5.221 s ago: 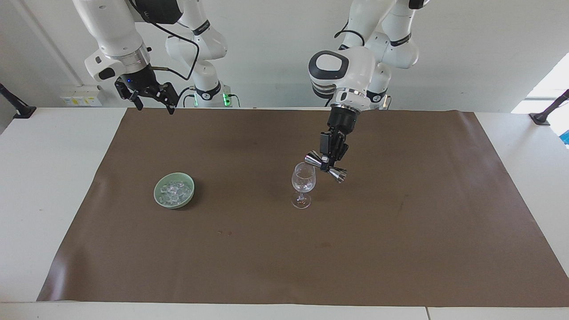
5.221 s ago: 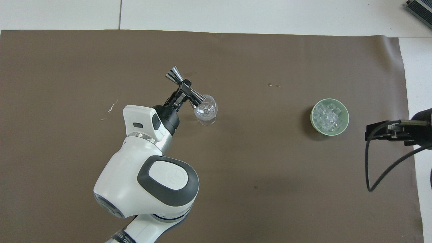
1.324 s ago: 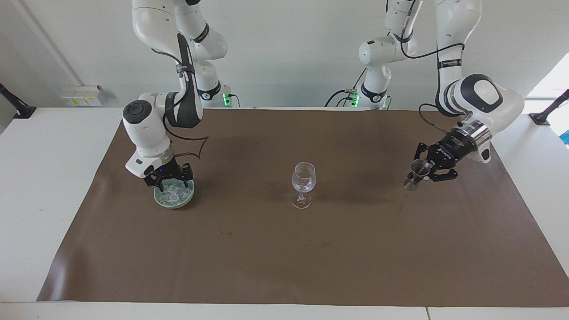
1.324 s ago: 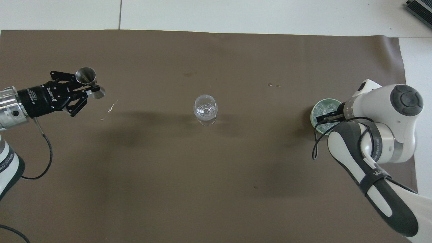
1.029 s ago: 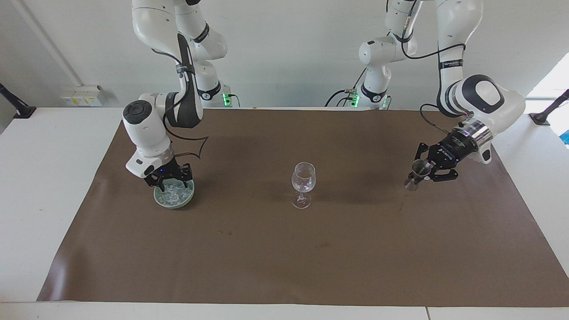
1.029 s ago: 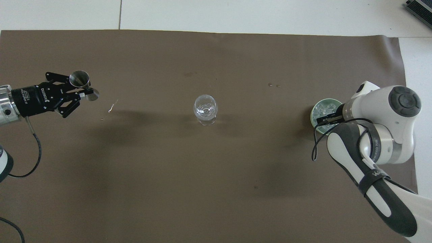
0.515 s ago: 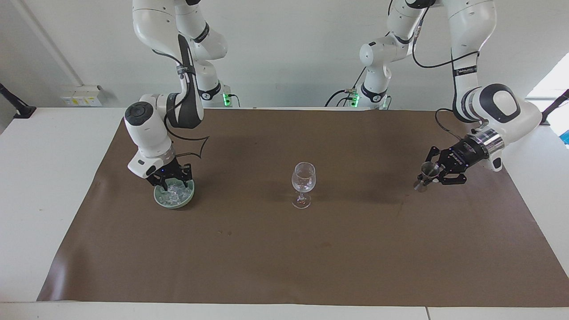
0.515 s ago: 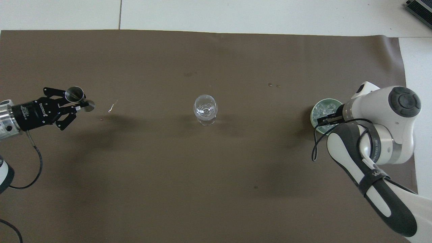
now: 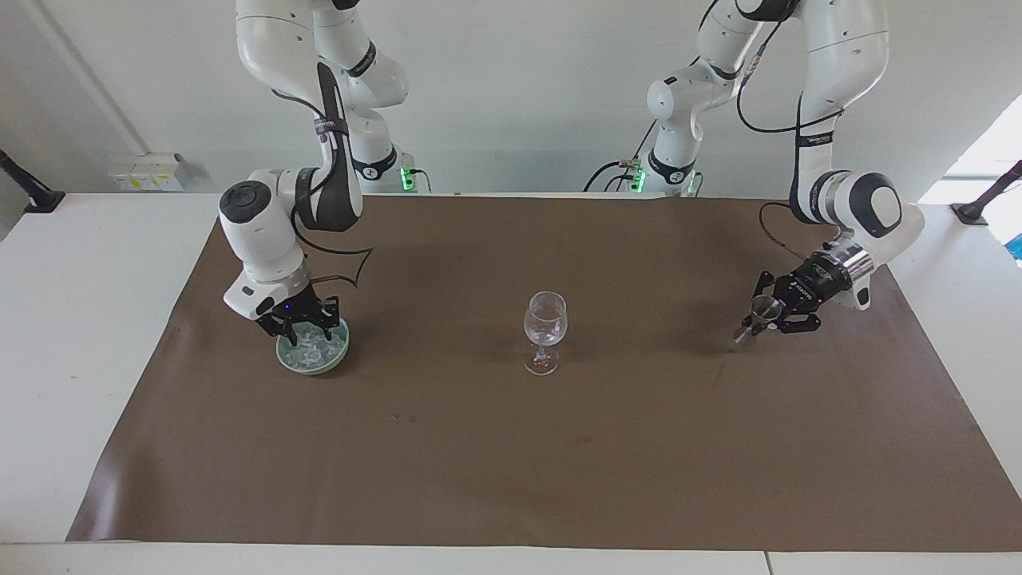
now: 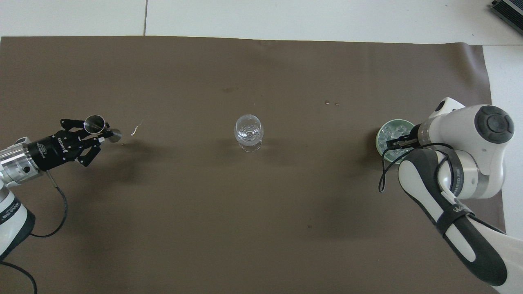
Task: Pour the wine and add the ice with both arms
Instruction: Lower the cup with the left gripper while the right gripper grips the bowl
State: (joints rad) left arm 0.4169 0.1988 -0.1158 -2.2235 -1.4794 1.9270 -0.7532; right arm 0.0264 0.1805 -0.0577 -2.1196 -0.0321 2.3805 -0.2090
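A clear stemmed wine glass (image 9: 545,315) (image 10: 249,130) stands upright mid-mat. The ice (image 9: 316,349) (image 10: 385,134), small clear cubes, lies in a green bowl (image 9: 342,357) (image 10: 380,131) toward the right arm's end. My right gripper (image 9: 302,330) (image 10: 394,143) points down into the bowl among the cubes; whether it grips one is hidden. Toward the left arm's end, my left gripper (image 9: 757,318) (image 10: 100,132) is shut on the waist of a steel jigger (image 9: 763,306) (image 10: 94,121). The jigger is tilted, its lower end well above the mat.
A brown mat (image 9: 511,463) (image 10: 261,228) covers most of the white table (image 9: 88,359). A few small crumbs (image 10: 331,103) lie on the mat between glass and bowl. The right arm's forearm (image 10: 449,212) hangs over the mat beside the bowl.
The left gripper has carried the jigger away from the glass toward its own end of the table and lowered it. The right gripper has come down into the bowl, closing partway.
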